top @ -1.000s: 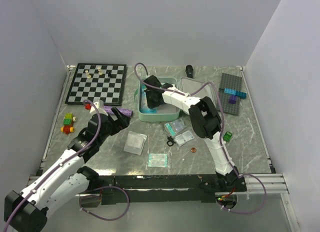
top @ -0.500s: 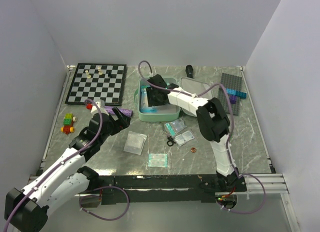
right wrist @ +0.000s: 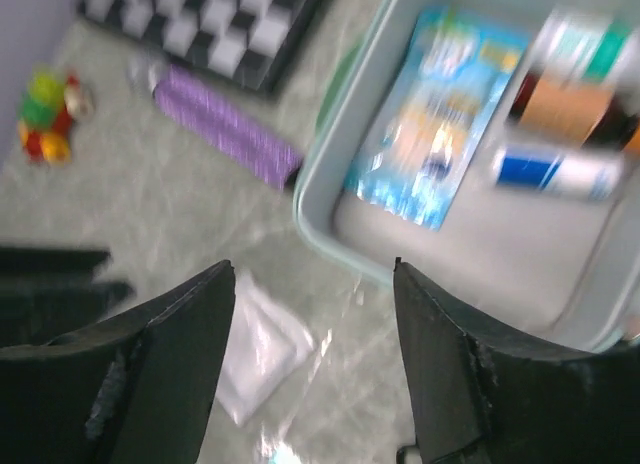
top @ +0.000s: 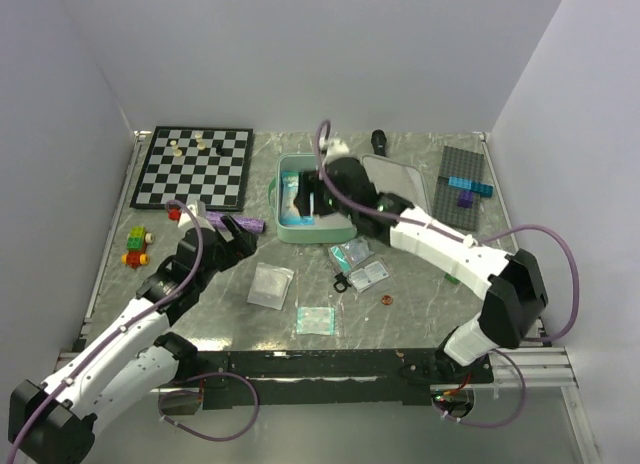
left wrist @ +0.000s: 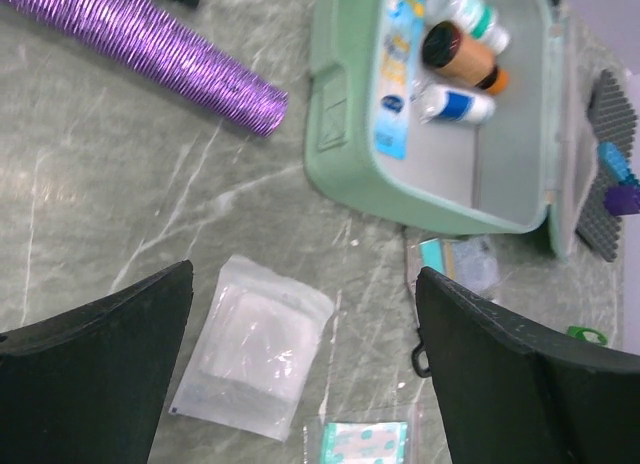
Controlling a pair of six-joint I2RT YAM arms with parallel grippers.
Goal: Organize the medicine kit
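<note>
Starting at the bottom of the top view, we see a teal packet (top: 317, 320) and, just beyond it, a clear pouch (top: 270, 284) lying flat on the marble table (top: 210, 304). The left gripper (left wrist: 302, 274) hangs over the tabletop left of centre. Its wrist view alone shows its jaws spread wide and holding nothing, with the pouch on the table beneath the gap.

A purple ribbed tube (top: 240, 223) lies just past that gripper. The medicine kit (top: 292, 234) sits open past the middle of the table, its lid (top: 400, 176) folded out to the right.

From above, the right arm hides much of the tray. The left wrist view shows what it holds: a blue sachet (left wrist: 395, 74) along one wall, a brown bottle (left wrist: 455, 49), a white bottle (left wrist: 465, 9) and a small blue-labelled tube (left wrist: 455, 104).

The right gripper (right wrist: 312, 269) hovers above the kit's near rim. Its own view is blurred but shows the jaws apart and empty.

The chessboard (top: 195, 167) lies in the upper left.
</note>
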